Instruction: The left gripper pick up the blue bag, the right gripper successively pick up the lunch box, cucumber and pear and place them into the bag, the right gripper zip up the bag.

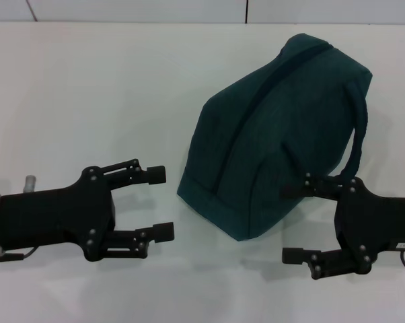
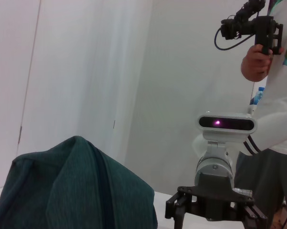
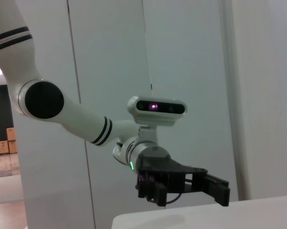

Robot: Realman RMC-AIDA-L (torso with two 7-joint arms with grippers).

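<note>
The blue bag (image 1: 276, 134) lies on its side on the white table (image 1: 88, 87), right of centre. Its zipper seam looks closed and one loop handle (image 1: 361, 138) hangs on its right. The left gripper (image 1: 160, 202) rests open a little left of the bag's near corner, holding nothing. The right gripper (image 1: 290, 223) is open at the bag's near right corner, its upper finger (image 1: 303, 190) clear of the fabric. The left wrist view shows the bag (image 2: 76, 191) and the right gripper (image 2: 215, 214) beyond it. The left gripper (image 3: 220, 188) appears in the right wrist view. The lunch box, cucumber and pear are out of view.
A person (image 2: 277, 95) holding a camera rig (image 2: 251, 24) stands beyond the table in the left wrist view. The far table edge (image 1: 189, 23) meets a white wall.
</note>
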